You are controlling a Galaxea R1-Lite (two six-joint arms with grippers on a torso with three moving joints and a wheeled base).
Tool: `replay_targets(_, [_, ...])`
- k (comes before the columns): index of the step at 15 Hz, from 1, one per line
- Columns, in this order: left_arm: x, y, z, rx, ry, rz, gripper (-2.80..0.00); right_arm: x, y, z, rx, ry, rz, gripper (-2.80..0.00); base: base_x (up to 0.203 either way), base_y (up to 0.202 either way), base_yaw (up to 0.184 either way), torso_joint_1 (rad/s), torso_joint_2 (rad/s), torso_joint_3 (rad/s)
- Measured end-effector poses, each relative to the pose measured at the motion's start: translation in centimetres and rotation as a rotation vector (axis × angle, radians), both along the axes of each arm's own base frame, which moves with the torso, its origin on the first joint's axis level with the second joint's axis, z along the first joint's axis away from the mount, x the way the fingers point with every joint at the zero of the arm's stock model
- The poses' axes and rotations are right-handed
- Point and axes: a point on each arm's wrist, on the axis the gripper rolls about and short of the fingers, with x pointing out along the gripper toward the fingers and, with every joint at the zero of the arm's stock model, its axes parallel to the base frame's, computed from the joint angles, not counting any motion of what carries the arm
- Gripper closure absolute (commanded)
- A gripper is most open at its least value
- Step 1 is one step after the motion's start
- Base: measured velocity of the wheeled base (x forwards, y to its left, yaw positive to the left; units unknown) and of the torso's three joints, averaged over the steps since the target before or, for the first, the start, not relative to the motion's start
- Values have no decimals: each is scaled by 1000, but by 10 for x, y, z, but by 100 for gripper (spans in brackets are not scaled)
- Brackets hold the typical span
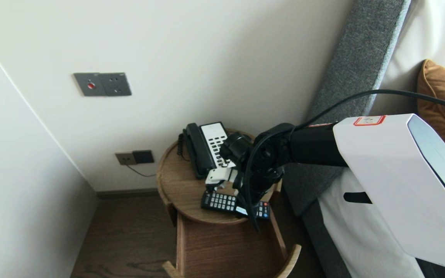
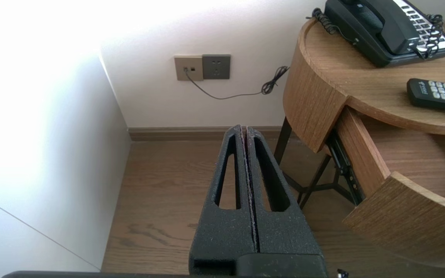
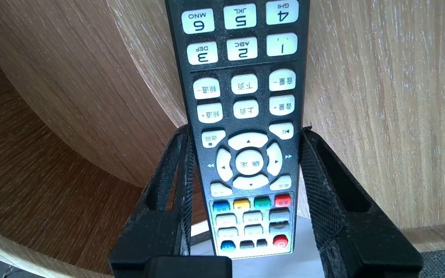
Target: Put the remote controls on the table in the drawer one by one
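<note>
**Right gripper [image 3: 245, 131] clamped on one remote control [image 3: 245, 85]**

The right gripper stands about half open, one finger pressed to each long side of the remote control, whose buttons face up. The single remote lies at the 6 o'clock rim of the round bedside table [image 1: 174, 181], above the one open drawer [image 1: 226, 243]. One telephone [image 1: 205, 148] sits at 12 o'clock on the top. The left gripper [image 2: 244, 129] hangs over the floor beside the table — fingers pressed together, holding nothing. Two wall plates [image 2: 202, 67] sit side by side low on the wall.
</note>
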Motion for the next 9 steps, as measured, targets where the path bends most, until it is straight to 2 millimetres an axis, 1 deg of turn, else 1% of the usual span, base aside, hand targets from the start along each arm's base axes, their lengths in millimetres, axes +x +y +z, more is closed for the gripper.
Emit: replay_targets(9, [0,0,0,0,0,0,0,0,0,1,0,-1,-2,0,0,0,0,0,0,0])
